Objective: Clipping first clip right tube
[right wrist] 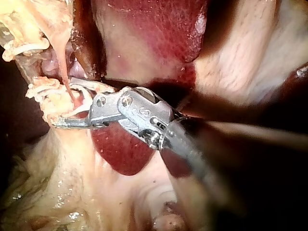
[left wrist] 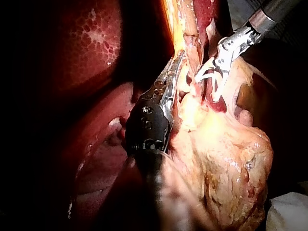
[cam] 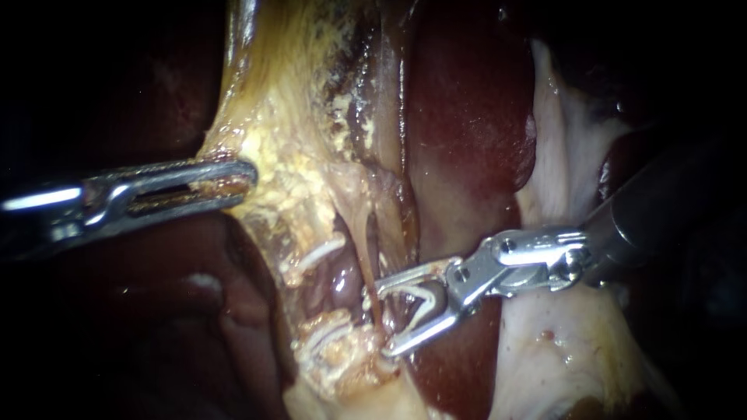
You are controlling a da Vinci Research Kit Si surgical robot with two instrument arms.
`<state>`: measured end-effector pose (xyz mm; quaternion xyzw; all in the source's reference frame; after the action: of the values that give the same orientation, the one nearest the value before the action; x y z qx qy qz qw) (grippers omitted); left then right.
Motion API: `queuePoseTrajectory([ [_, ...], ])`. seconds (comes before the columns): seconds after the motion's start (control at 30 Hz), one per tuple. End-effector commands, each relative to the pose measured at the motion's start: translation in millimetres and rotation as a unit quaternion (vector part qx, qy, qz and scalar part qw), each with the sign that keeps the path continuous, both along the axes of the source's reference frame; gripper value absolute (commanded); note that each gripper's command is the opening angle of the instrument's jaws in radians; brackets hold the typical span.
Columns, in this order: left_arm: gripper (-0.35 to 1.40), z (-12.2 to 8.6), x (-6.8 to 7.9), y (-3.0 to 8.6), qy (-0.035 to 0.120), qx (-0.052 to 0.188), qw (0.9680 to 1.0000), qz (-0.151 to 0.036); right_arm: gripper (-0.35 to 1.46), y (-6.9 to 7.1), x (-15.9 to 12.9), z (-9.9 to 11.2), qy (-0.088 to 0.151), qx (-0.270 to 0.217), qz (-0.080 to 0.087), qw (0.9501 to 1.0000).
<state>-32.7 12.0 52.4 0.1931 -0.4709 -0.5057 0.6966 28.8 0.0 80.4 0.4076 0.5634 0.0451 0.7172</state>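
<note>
My right instrument comes in from the right. Its jaws stand wide apart with a white V-shaped clip held between them. A thin pale tube runs down between the jaw tips, inside the clip's mouth. The right wrist view shows the same: the right instrument straddles the pinkish tube. From the left, my left instrument is shut on the edge of yellowish fatty tissue and holds it taut. In the left wrist view, the left instrument grips that same edge beside the right instrument.
Two white clips sit on the tissue just left of the tube. Dark red liver lies behind the tube. Pale membranous tissue drapes beneath the right shaft. Bulky yellow fat lies beside the left shaft.
</note>
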Motion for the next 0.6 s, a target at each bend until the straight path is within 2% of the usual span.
queuePoseTrajectory([
  [0.03,-0.35,0.1,0.0,0.0,0.000,0.000,1.0000,0.000,0.52,-0.1,0.2,0.1,0.002,-0.001,-0.002,1.0000],
  [0.23,-0.35,0.1,0.0,0.0,0.000,0.000,1.0000,0.000,0.48,-1.0,1.1,0.6,0.004,0.000,-0.012,0.9999],
  [0.6,-0.35,0.1,-0.1,0.0,0.000,0.000,1.0000,0.000,0.41,-1.5,1.7,0.8,0.008,0.007,-0.020,0.9997],
])
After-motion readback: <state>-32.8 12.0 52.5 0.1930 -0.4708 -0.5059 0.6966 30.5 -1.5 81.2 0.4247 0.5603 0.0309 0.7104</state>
